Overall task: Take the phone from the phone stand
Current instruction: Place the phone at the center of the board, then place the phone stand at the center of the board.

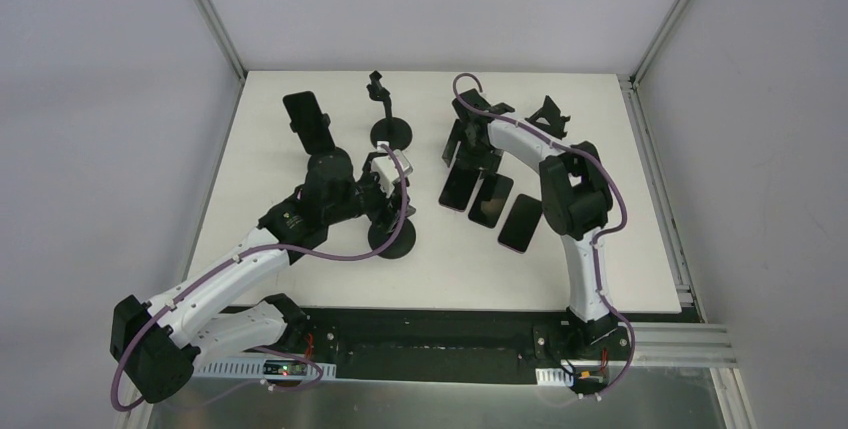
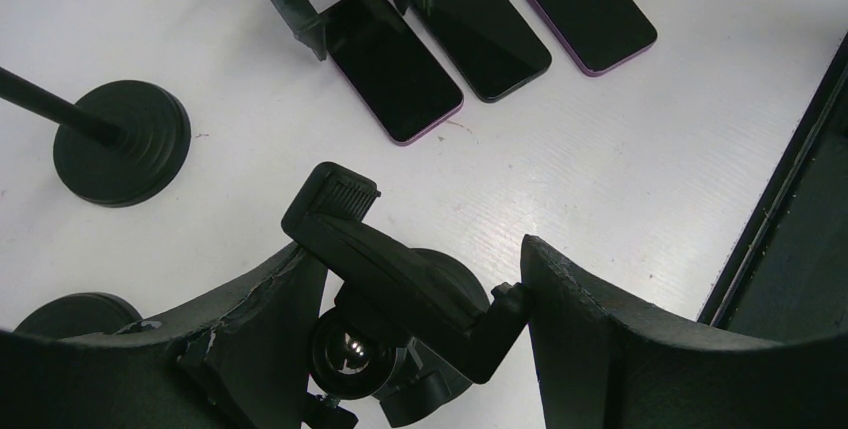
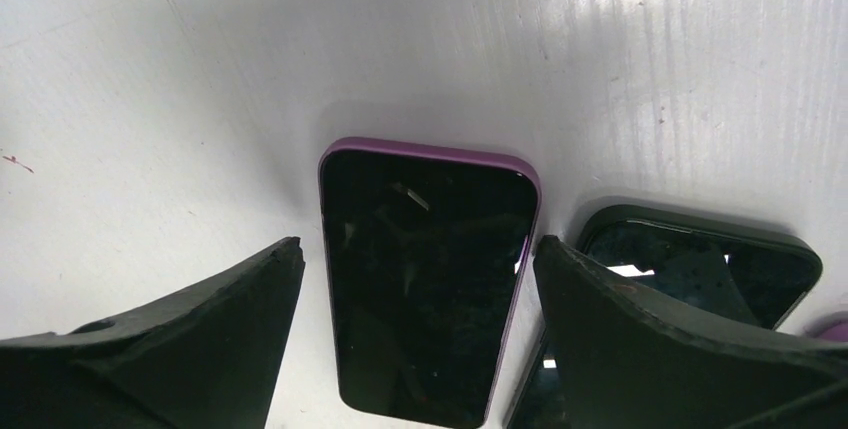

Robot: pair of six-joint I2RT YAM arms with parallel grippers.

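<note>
Purple-cased phone [image 3: 425, 329] lies flat on the worktop [image 3: 200, 69] between the wide jaws of my right claw [image 3: 418, 246], while my left claw [image 2: 415, 252] clasps the empty phone stand [image 2: 390, 264]; a slanted lift could drag the phone sideways.

Bright, even light falls from overhead and the white counter [image 1: 470, 274] throws it back, so the overhead view is crisp, with only faint, soft shadows under the arms. In the left wrist view a broad sheen washes the counter right of centre, and the steel ball on the phone stand [image 2: 390, 269] catches a small glint. In the right wrist view streaky glare runs across the counter at top right. The purple phone [image 3: 425, 279] mirrors pale patches on its dark screen. The near jaws are dark, slightly blurred masses.
</note>
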